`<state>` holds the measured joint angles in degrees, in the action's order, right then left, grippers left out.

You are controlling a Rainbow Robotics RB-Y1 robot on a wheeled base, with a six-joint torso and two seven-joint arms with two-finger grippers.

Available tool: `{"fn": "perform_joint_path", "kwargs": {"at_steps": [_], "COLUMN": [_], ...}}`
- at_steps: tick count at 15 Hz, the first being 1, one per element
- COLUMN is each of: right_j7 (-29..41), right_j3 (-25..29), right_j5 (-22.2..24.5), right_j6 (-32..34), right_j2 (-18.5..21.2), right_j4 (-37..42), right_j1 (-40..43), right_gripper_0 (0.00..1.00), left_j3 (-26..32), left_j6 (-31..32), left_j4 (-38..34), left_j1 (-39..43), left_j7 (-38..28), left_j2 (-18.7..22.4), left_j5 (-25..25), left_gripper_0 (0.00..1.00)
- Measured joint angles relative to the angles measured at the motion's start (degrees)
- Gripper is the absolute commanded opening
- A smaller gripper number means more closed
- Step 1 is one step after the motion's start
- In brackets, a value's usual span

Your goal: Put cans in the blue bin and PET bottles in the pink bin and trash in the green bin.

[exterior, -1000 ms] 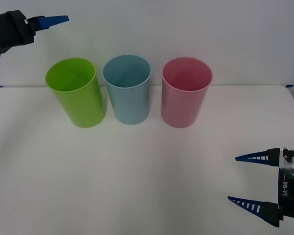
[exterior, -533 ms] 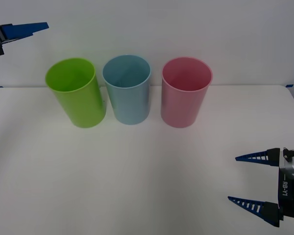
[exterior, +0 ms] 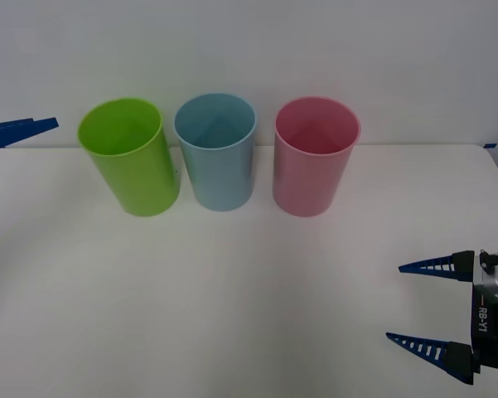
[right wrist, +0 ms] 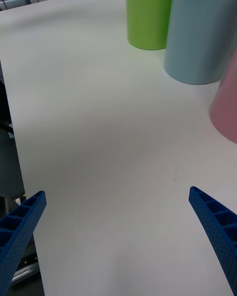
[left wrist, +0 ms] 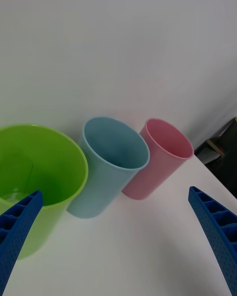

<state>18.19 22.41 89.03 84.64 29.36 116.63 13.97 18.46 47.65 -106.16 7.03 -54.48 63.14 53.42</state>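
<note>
Front view: the right gripper [exterior: 410, 303] hovers low at the near right corner of the table [exterior: 232, 298], jaws spread wide with nothing between them, its two blue ribbed fingers [exterior: 431, 265] pointing left across the bare white surface. It sits well apart from the bins. The left gripper [exterior: 8, 133] shows as a blue ribbed finger at the far left edge, just left of the green bin [exterior: 132, 166] and near the height of its rim. From its own wrist camera the left gripper [left wrist: 118, 237] has its jaws spread wide and empty, one finger at each lower corner, looking down from above onto the three bins.

The green bin, the blue bin [exterior: 217, 149] and the pink bin [exterior: 313, 156] stand upright in a row along the far side of the table, close before a white wall, green on the robot's left, blue in the middle, pink on the right. Green and blue stand just beside each other; blue and pink have a small gap between them.

In the left wrist view a whitish, crinkled patch lies at the bottom inside the green bin [left wrist: 44, 177]; this looks like the trash [left wrist: 14, 195], though it is partly cut off by the finger. The blue bin [left wrist: 111, 163] and pink bin [left wrist: 160, 155] look empty as far as their insides can be seen.

In the right wrist view the right gripper [right wrist: 118, 237] faces the lower walls of the green bin [right wrist: 148, 15], blue bin [right wrist: 200, 34] and pink bin [right wrist: 228, 103] across open table.
</note>
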Motion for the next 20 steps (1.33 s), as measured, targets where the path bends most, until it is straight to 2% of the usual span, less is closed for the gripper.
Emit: {"fn": "perform_joint_path", "kwargs": {"at_steps": [2,4,7,11,15,20], "right_j7": [0.0,0.0,0.0,0.0,0.0,0.0], "right_j3": [0.0,0.0,0.0,0.0,0.0,0.0], "right_j5": [0.0,0.0,0.0,0.0,0.0,0.0], "right_j6": [0.0,0.0,0.0,0.0,0.0,0.0], "right_j2": [0.0,0.0,0.0,0.0,0.0,0.0], "right_j4": [0.0,0.0,0.0,0.0,0.0,0.0], "right_j1": [0.0,0.0,0.0,0.0,0.0,0.0], "right_gripper_0": [1.0,1.0,1.0,1.0,1.0,1.0], "left_j3": [1.5,3.2,7.3,9.9,9.8,7.9], "left_j6": [0.4,3.0,10.7,19.3,20.7,20.8], "left_j4": [-3.0,-4.8,-7.1,-10.5,-14.7,-15.2], "left_j1": [5.4,8.4,10.9,14.0,19.0,20.5], "left_j7": [-0.1,-0.2,-0.7,-1.0,0.2,2.1], "left_j2": [-1.7,-4.6,-12.7,-23.5,-32.4,-36.2], "left_j5": [0.1,2.3,8.8,16.0,24.6,31.1], "left_gripper_0": [1.0,1.0,1.0,1.0,1.0,1.0]}}
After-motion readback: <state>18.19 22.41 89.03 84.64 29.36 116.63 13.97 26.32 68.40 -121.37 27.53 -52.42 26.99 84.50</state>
